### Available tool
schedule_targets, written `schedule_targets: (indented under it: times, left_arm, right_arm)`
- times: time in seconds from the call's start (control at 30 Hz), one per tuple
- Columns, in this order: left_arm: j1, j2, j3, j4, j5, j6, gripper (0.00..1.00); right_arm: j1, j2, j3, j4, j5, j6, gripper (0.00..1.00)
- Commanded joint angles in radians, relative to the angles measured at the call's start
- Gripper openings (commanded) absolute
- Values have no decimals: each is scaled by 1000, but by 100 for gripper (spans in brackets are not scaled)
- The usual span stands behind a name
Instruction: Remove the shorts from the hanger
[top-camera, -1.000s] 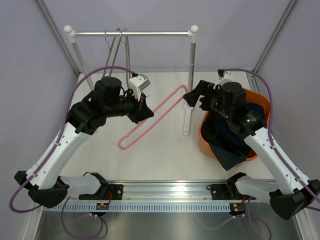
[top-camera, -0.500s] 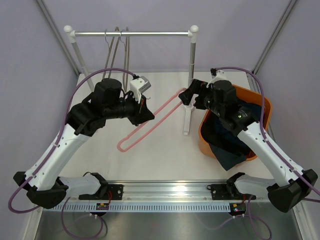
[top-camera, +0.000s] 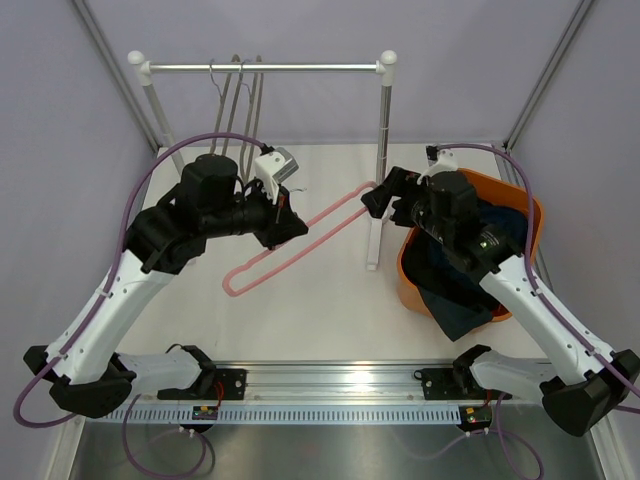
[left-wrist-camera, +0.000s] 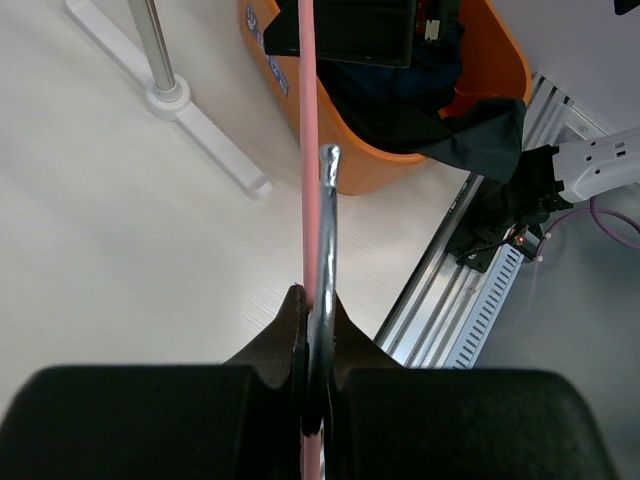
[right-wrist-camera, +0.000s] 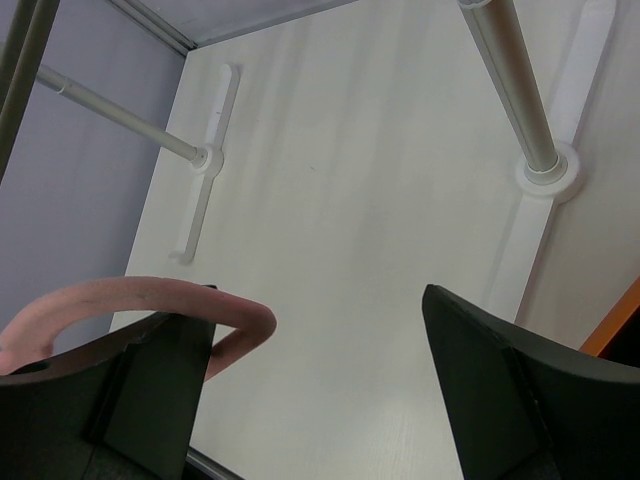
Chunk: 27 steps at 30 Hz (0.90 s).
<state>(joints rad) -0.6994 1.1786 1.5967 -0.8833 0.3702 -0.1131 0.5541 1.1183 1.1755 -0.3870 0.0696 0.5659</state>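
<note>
My left gripper (top-camera: 287, 216) is shut on the pink hanger (top-camera: 300, 235), which it holds bare and slanted above the table. In the left wrist view the fingers (left-wrist-camera: 295, 330) clamp the pink bar (left-wrist-camera: 308, 150) and its metal hook (left-wrist-camera: 327, 230). My right gripper (top-camera: 374, 194) is open at the hanger's right end. In the right wrist view the curved pink end (right-wrist-camera: 215, 318) lies against the left finger (right-wrist-camera: 140, 400), with nothing between the jaws. The dark shorts (top-camera: 455, 290) lie in the orange basket (top-camera: 520, 205), one draped over its near rim. They also show in the left wrist view (left-wrist-camera: 470, 125).
A clothes rack with a metal rod (top-camera: 300, 68) stands at the back, with empty wire hangers (top-camera: 240, 95) on its left part. Its right post (top-camera: 383, 130) and white foot (top-camera: 372, 240) stand between the arms, next to the basket. The rail (top-camera: 320, 385) runs along the near edge.
The left arm has carried the pink hanger slightly left. The right gripper has stayed at the hanger's right end.
</note>
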Motion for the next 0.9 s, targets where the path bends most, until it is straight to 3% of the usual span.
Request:
schedule_targets:
  times: [0.0,0.6,0.87]
  left_arm:
    - [-2,-42,62,9,-16,-2,0]
    - [-2,-50,106,75,-68,-25,0]
    - [-2,3,106,79,-83,-31,0]
  right_arm:
    - [-8,-31,-23,8,107,9,91]
    - [-6,-64,-109,4,99,11,91]
    - [-5,-89,1,-9,6,-21,94]
